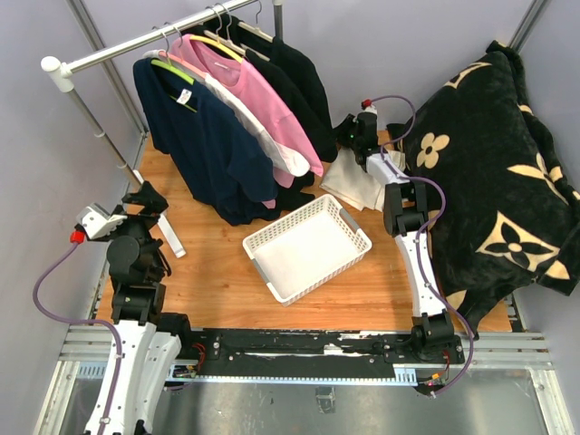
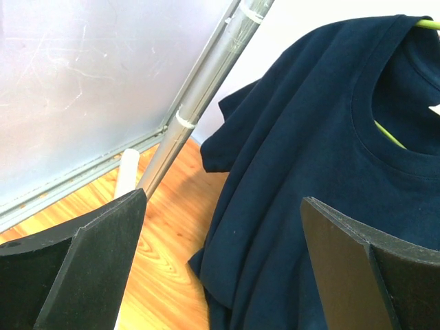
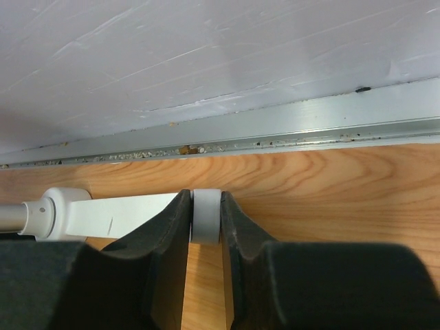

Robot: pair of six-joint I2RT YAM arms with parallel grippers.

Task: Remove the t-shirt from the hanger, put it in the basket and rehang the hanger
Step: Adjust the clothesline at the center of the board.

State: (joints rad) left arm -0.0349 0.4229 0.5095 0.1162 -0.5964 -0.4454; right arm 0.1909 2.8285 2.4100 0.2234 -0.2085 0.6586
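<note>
We take this for a robotics lab cell, not a home: two robot arms (image 1: 136, 263) are bolted to a metal frame (image 1: 517, 346) at the edge of a wooden tabletop (image 1: 217, 290), and plain grey panels (image 1: 36, 154) wall it in. The clothes rail (image 1: 145, 40) hung with t-shirts (image 1: 208, 154), the white basket (image 1: 308, 246) and the patterned blanket (image 1: 507, 181) seem staged props, though we cannot see past the panels.

A white slatted basket (image 1: 308, 246) sits empty on the wooden worktop (image 1: 217, 281). Beyond it to the left runs a metal clothes rail (image 1: 154, 38). Right of the basket a black blanket (image 1: 507, 172) with cream flowers lies heaped. Beyond the basket, by the wall, lies the rack's white foot bar (image 3: 110, 213).
</note>
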